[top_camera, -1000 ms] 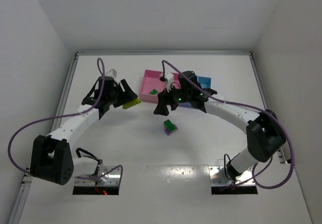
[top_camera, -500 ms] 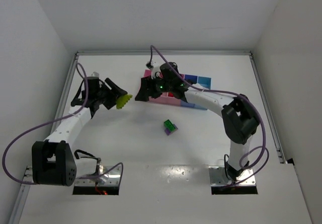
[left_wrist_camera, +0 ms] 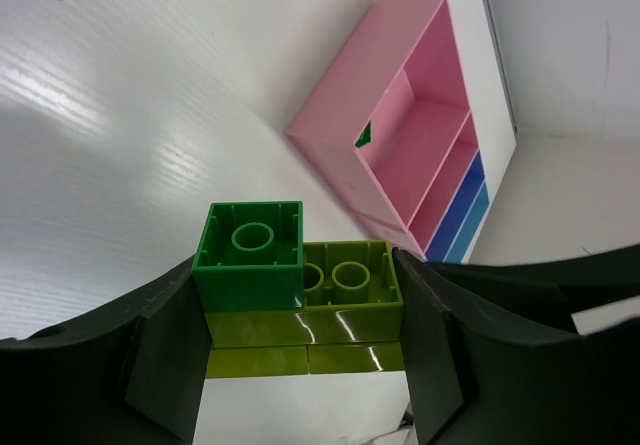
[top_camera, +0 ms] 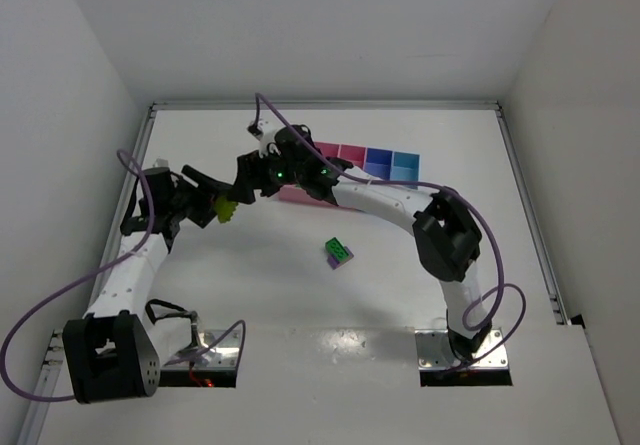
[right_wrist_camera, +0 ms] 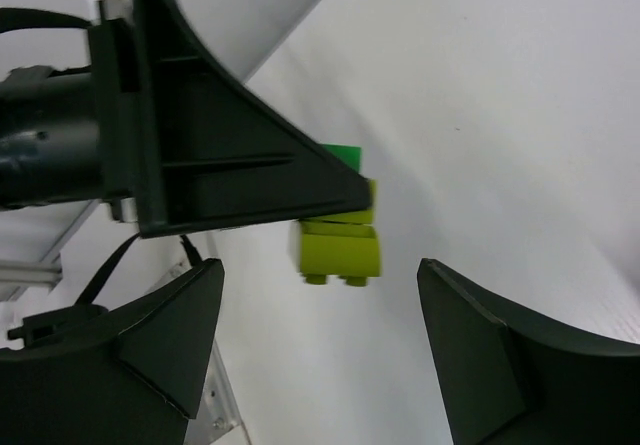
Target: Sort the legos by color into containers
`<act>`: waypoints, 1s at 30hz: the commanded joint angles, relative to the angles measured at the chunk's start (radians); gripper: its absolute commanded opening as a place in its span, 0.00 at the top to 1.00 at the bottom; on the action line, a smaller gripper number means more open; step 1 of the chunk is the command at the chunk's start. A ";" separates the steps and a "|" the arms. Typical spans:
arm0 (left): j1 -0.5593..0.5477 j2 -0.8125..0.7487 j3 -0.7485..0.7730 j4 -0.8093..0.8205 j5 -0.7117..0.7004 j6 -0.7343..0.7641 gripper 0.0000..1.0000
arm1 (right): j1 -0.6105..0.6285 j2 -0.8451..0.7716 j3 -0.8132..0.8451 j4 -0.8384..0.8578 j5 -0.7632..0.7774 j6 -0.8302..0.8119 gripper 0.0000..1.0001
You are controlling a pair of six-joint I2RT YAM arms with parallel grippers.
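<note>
Four joined bins [top_camera: 362,160] counted in one row near the far edge: wide pink, narrower pink, dark blue, light blue. Also counted two grippers, two brick stacks, and one loose green piece [left_wrist_camera: 365,135] inside the wide pink bin.

Found the left gripper [top_camera: 212,203] clamped on the held stack [left_wrist_camera: 300,300]: one green brick [left_wrist_camera: 250,250] seated on yellow-green bricks [left_wrist_camera: 345,315], pressed between both fingers, up off the table [top_camera: 400,295] and close to its left edge. Noted the long axis of that stack running straight from finger to finger, hollow undersides facing the left wrist camera, studs pointing away.

Found the right gripper [top_camera: 246,178] just beside it, arm stretched across from the right, jaws spread wide and empty, apart from the bricks.

Spotted the second stack [top_camera: 338,253], green on purple, lying mid-table, askew to the table edges, well apart from the bins and from both grippers. Saw plenty of bare white table around it, and more between the held stack and the bins. Saw less room on the left, with the side wall near the left arm.
</note>
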 commanded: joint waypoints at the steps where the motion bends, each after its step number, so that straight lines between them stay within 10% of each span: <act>1: 0.036 -0.046 -0.011 0.026 0.055 -0.056 0.83 | -0.003 0.023 0.045 0.003 0.054 0.006 0.21; 13: 0.057 -0.115 -0.087 0.066 0.095 -0.096 0.84 | 0.006 0.073 0.065 0.045 -0.015 0.006 0.31; 24: 0.057 -0.115 -0.087 0.085 0.095 -0.096 0.84 | 0.028 0.083 0.045 0.103 -0.107 0.006 0.88; 30: 0.103 -0.106 -0.062 0.094 0.084 -0.096 0.91 | 0.019 0.021 -0.041 0.123 -0.127 0.006 1.00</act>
